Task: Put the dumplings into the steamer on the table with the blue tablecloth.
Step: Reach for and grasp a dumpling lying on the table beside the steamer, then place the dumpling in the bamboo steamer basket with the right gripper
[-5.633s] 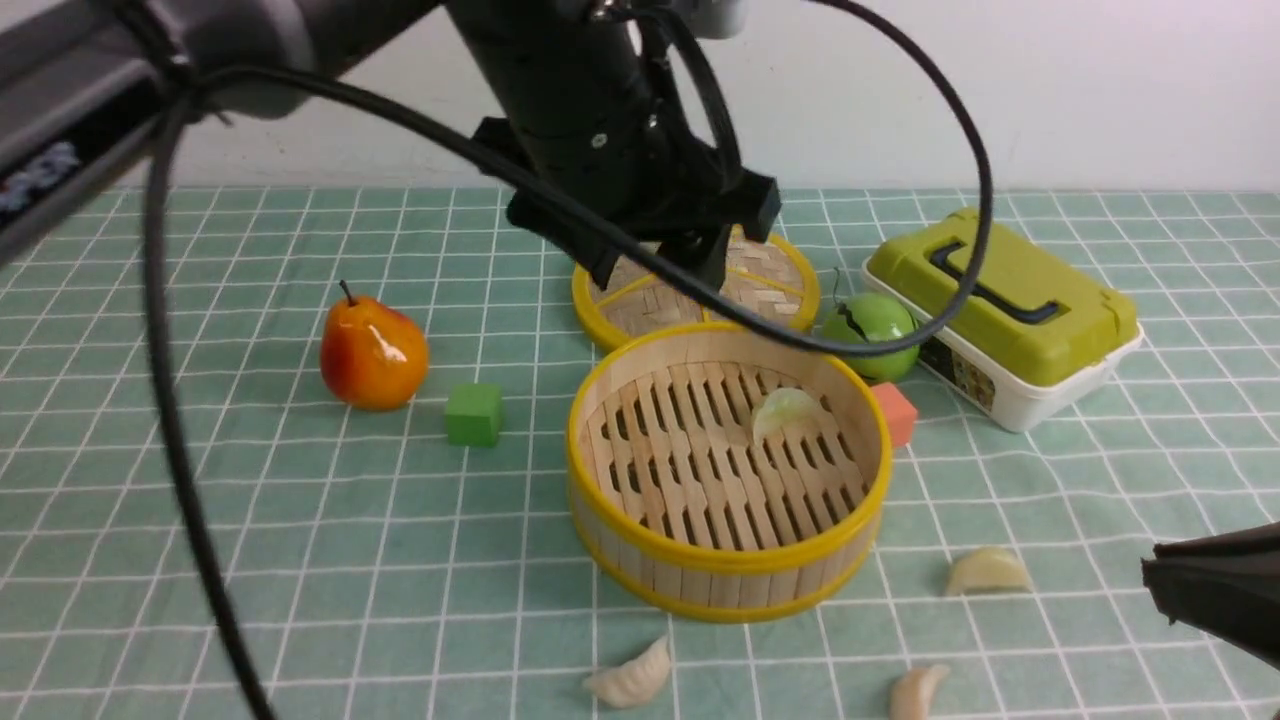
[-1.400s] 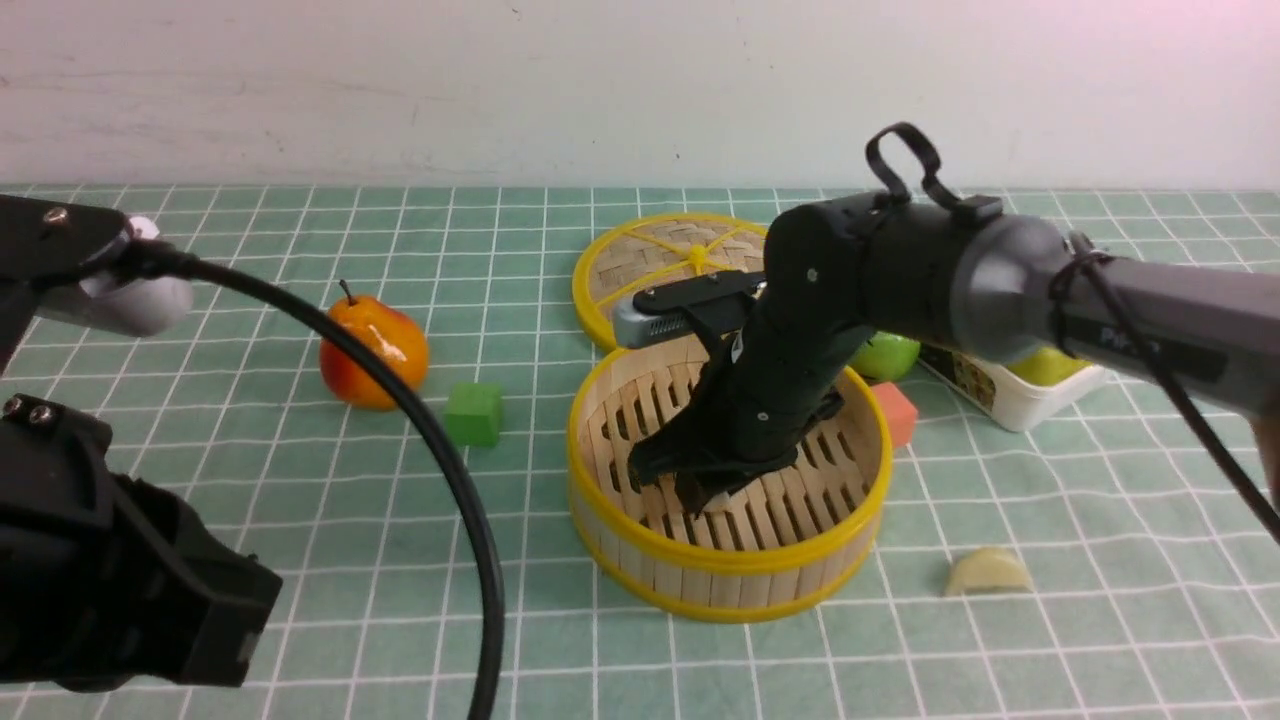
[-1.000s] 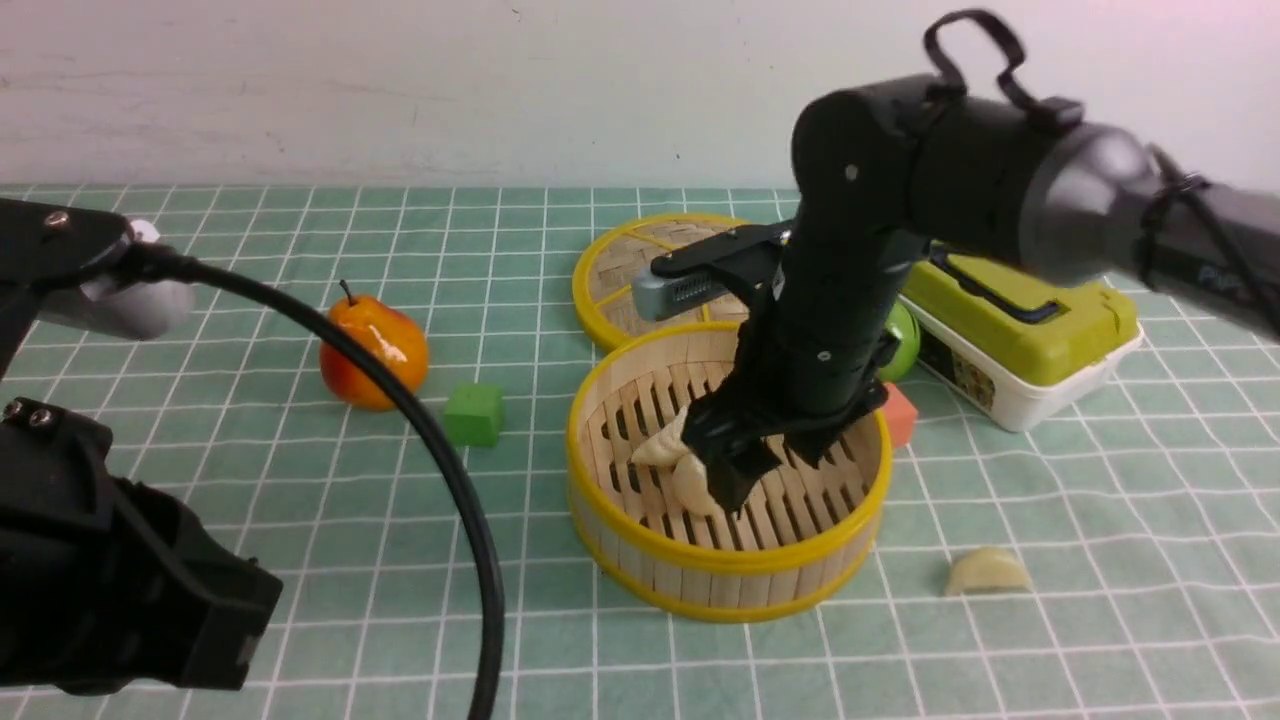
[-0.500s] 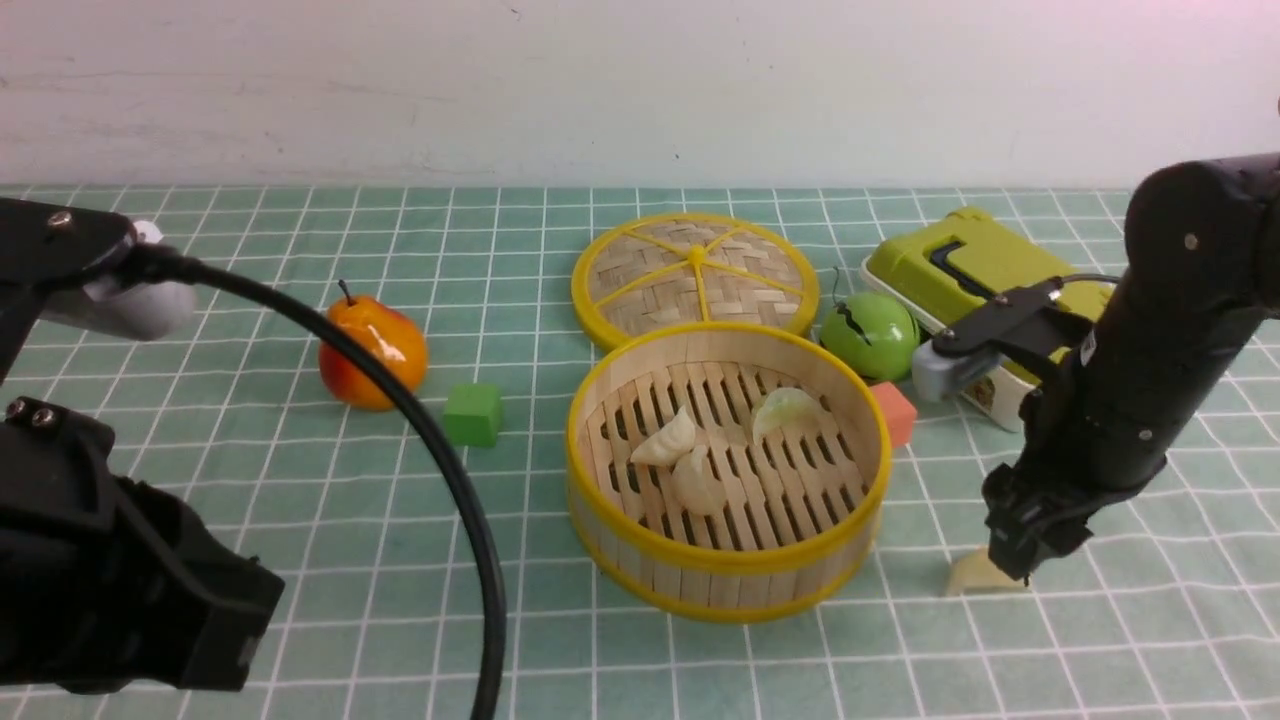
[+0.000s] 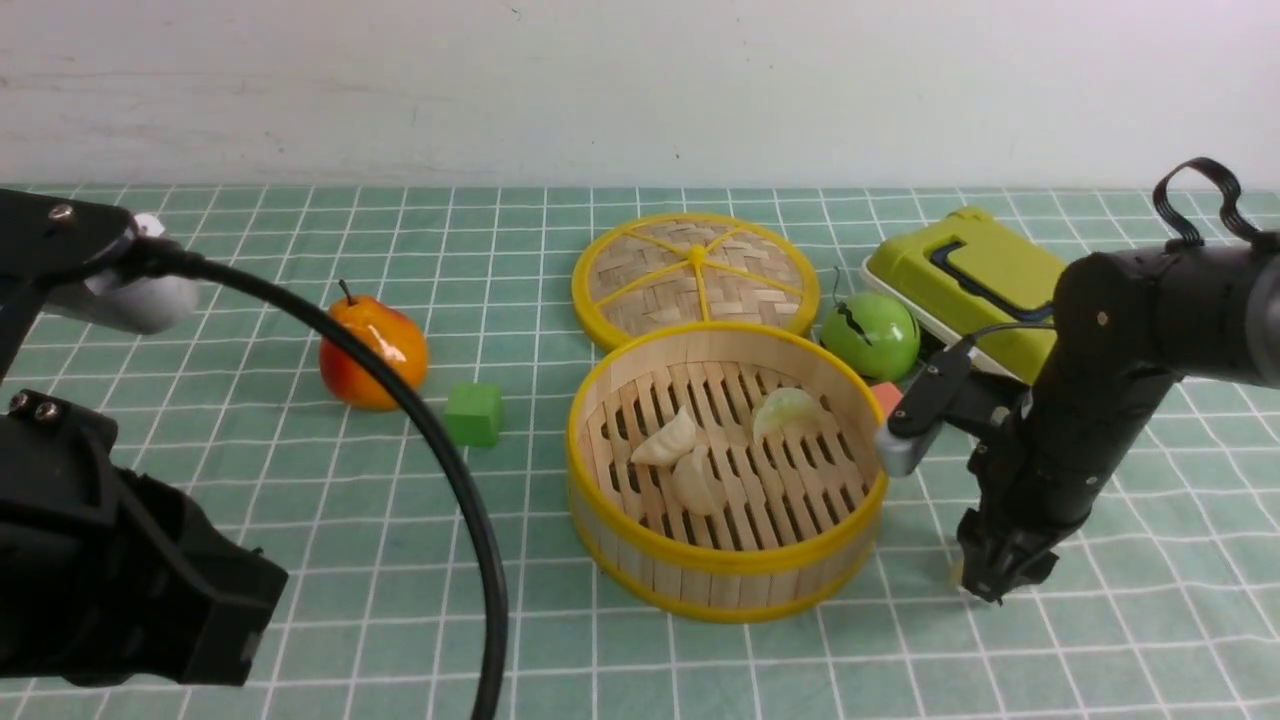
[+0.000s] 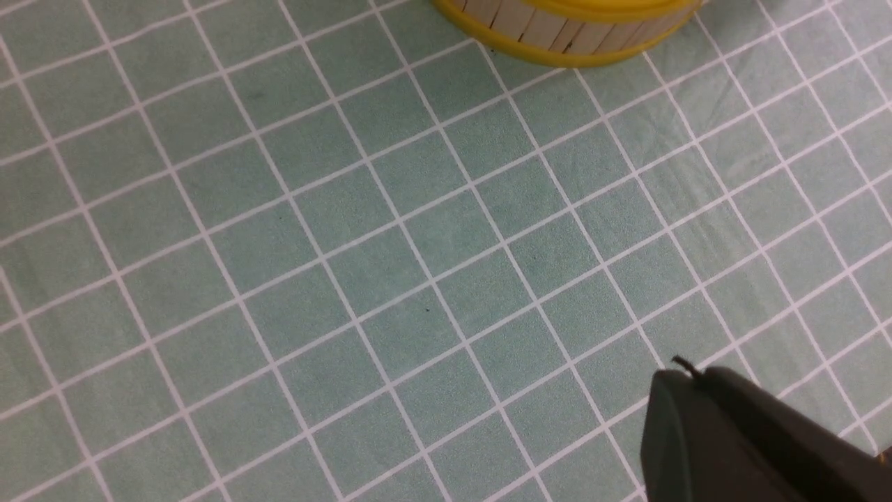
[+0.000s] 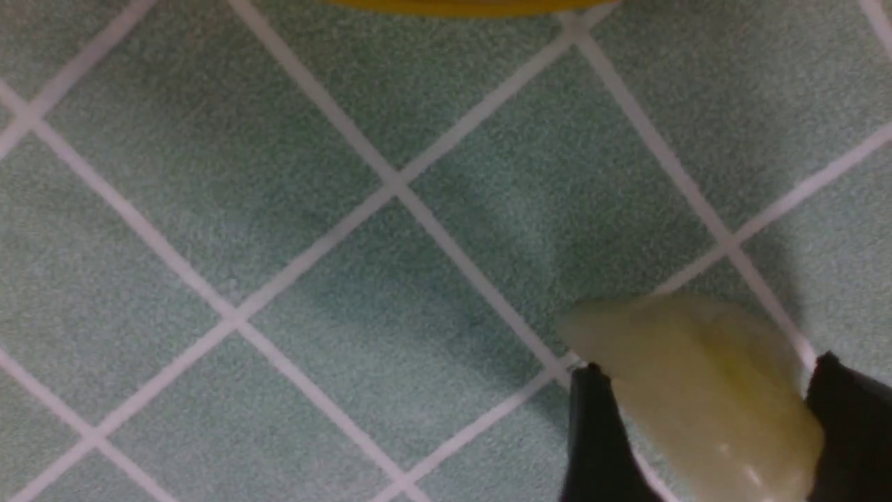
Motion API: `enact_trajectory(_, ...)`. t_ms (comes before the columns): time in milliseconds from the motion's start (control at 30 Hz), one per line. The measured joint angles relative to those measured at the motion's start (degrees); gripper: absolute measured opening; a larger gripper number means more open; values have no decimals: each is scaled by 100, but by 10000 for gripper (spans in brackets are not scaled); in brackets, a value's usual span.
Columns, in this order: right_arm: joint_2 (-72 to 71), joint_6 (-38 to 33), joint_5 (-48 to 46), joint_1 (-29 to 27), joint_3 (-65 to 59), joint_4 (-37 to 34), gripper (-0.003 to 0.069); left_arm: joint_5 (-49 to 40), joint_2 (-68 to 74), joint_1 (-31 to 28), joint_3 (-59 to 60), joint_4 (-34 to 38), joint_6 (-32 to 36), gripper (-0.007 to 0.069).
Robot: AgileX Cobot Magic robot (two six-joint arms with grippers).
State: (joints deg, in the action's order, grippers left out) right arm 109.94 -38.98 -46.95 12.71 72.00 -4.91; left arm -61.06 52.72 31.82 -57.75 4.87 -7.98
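Observation:
The steamer stands mid-table on the blue tablecloth, with three dumplings inside: two cream ones and a pale green one. My right gripper points down at the cloth just right of the steamer. In the right wrist view its two black fingers stand on both sides of a pale dumpling that still rests on the cloth; the right gripper is closing on it. My left gripper is shut and empty above bare cloth near the steamer's base.
A woven lid lies behind the steamer. A green apple, an orange-red cube and a green-lidded box sit at the back right. A pear and a green cube sit left. The left arm's cable arcs across.
The right arm left a dumpling in the steamer, swung out to the right and came down over the dumpling on the cloth, its jaws narrowing onto it. The left arm moved off to the left.

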Motion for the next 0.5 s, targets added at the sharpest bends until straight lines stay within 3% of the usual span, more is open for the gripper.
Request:
enact_trajectory(67,-14,0,-47,0,27,2,227,0,0,0,0,2,0,6)
enact_trajectory(300,-337,510,-927,70,925,-59,230,-56,0,0,0,13,0,11)
enact_trajectory(500,-537,1785,-1186,745,2121,-407,230,-42,0,0,0,45,0,17)
